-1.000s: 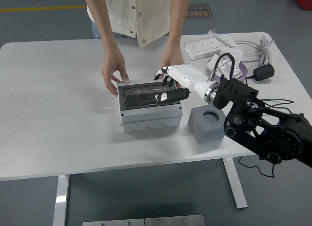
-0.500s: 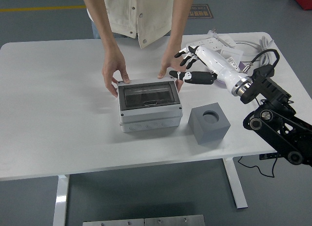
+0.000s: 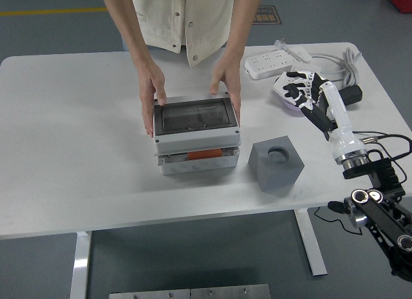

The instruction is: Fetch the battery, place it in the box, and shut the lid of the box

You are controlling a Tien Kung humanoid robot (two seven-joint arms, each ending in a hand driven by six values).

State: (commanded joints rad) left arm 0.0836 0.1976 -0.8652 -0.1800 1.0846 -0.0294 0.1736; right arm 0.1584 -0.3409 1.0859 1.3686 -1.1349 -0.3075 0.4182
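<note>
The grey box (image 3: 196,165) stands mid-table. A person at the far side holds its upper part with the dark see-through lid (image 3: 195,116) in both hands (image 3: 152,93) and tilts it up off the base. An orange-red object (image 3: 205,154) shows in the gap at the front. My right hand (image 3: 297,90), white with black fingers, is drawn back to the right of the box. It is apart from the box, with fingers relaxed and holding nothing. My left arm is out of view.
A grey cube with a round hole (image 3: 277,165) stands right of the box. A white power strip (image 3: 273,64), cables and a black adapter (image 3: 351,95) lie at the back right. A purple item sits under my right hand.
My right hand left the lid and swung back to the right. The person's hands moved onto the box's sides and lifted its upper part, showing the orange-red object.
</note>
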